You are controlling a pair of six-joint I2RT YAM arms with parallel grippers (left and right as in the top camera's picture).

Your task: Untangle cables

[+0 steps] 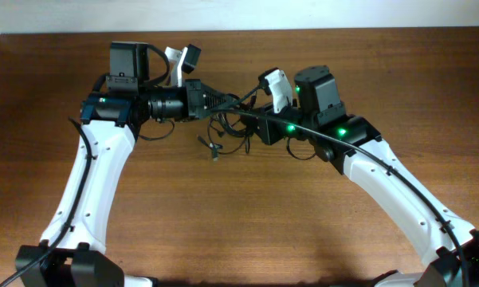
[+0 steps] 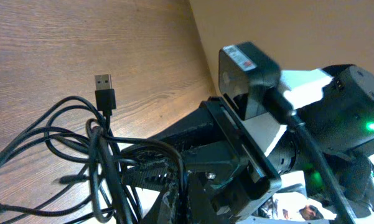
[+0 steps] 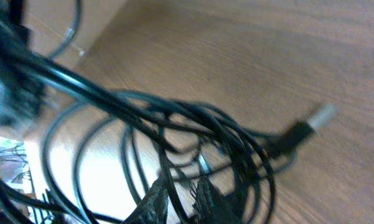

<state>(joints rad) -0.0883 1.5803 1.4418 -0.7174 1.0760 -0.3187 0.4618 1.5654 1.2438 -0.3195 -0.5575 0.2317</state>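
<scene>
The cables (image 1: 223,131) are a tangle of thin black cords between the two arms at mid-table. One plug end (image 1: 213,153) trails toward the front. My left gripper (image 1: 227,104) reaches in from the left, and its fingers (image 2: 177,193) are closed together on strands of the bundle (image 2: 99,155). A USB plug (image 2: 104,90) points up beside it. My right gripper (image 1: 253,123) comes from the right, and its fingertips (image 3: 182,199) are closing on one strand of the loops (image 3: 174,137). A silvery plug (image 3: 311,121) hangs to the right above the wood.
The wooden table (image 1: 247,215) stretches round the bundle. The right arm's wrist camera and black gripper body (image 2: 249,74) sit very close to my left fingers. The table's far edge (image 1: 303,30) meets a pale wall.
</scene>
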